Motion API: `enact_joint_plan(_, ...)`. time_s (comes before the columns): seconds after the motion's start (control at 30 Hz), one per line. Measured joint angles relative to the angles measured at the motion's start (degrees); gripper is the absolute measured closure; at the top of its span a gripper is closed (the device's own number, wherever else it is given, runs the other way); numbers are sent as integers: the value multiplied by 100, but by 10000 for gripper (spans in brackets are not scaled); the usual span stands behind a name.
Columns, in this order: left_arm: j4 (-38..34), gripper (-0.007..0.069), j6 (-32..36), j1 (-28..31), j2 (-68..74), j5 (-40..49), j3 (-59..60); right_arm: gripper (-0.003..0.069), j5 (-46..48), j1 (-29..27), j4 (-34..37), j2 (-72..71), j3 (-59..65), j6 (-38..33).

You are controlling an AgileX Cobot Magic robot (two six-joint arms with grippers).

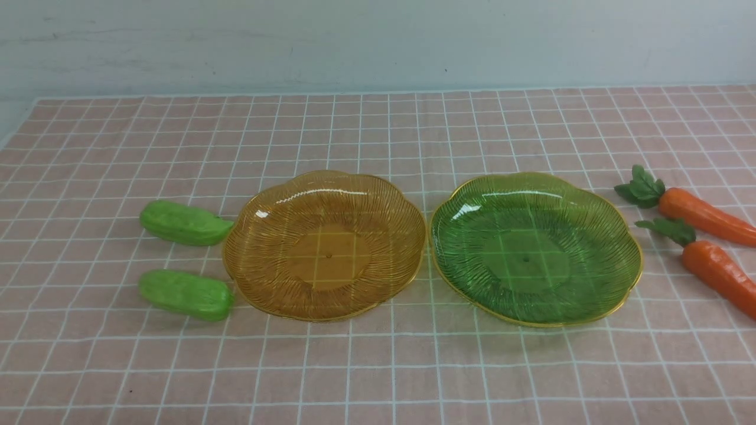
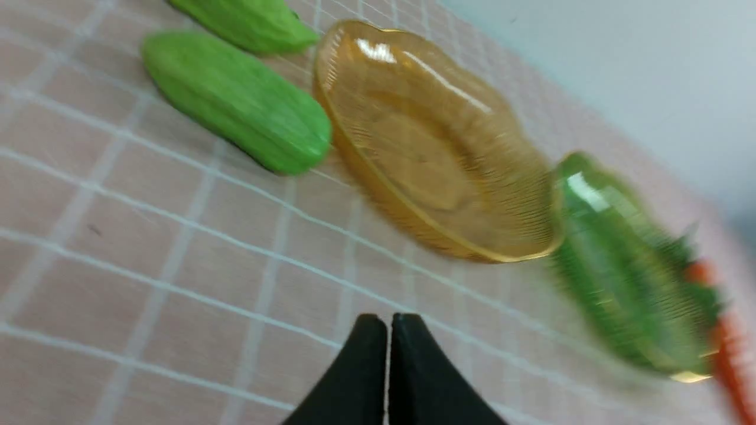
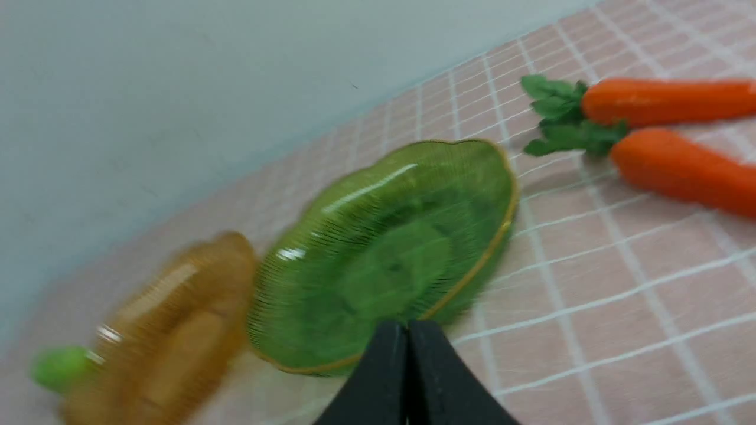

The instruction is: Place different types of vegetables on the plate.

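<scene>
Closest in, the left gripper (image 2: 388, 321) shows its two black fingertips pressed together with nothing between them, hovering over bare pink checked tablecloth (image 1: 378, 378). Ahead of it and well apart lie the two green cucumbers, neither of them touched. In the front view the near cucumber (image 1: 185, 294) and the far cucumber (image 1: 185, 223) lie side by side at the robot's left, each with one end right at the rim of the amber plate (image 1: 325, 245). That plate holds nothing. Just beside it, toward the robot's right, sits the green plate (image 1: 534, 248), likewise bare.

The right gripper (image 3: 407, 327) is clenched too, tips closed on nothing, poised just short of the green plate's near rim. The two carrots lie beyond that plate on the robot's right, apart from the gripper: the far carrot (image 1: 706, 216) and the near carrot (image 1: 717, 271) lie roughly parallel, leafy tops pointing toward the green plate. Neither arm appears in the front view.
</scene>
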Motion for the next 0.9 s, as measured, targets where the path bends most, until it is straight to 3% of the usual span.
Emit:
enact_joint_plan(0.07, -964, 627, -255, 0, 0, -155, 0, 676, -145, 0, 743, 0, 0, 133)
enact_joint_plan(0.17, -1198, 627, -255, 0, 0, -328, 0, 676, -283, 0, 984, 0, 0, 150)
enact_joint_plan(0.3, -1286, 627, -110, 0, 0, -413, -131, 676, -606, 0, 1010, 0, -141, -426)
enact_joint_plan(0.47, -1005, 627, 372, 0, 633, 67, -1012, 673, -585, 0, 550, 509, -1225, -1188)
enact_joint_plan(0.6, -164, 627, 607, 0, 2048, 1438, -1769, 671, 428, 0, -820, 2059, -2392, -1209)
enact_joint_plan(0.73, 599, 627, 686, 0, 3045, 2407, -2288, 671, 1273, 0, -2308, 3559, -3112, -320)
enact_joint_plan(0.9, 1092, 627, 767, 0, 3780, 2894, -2663, 669, 2034, 0, -3746, 5110, -3898, 883)
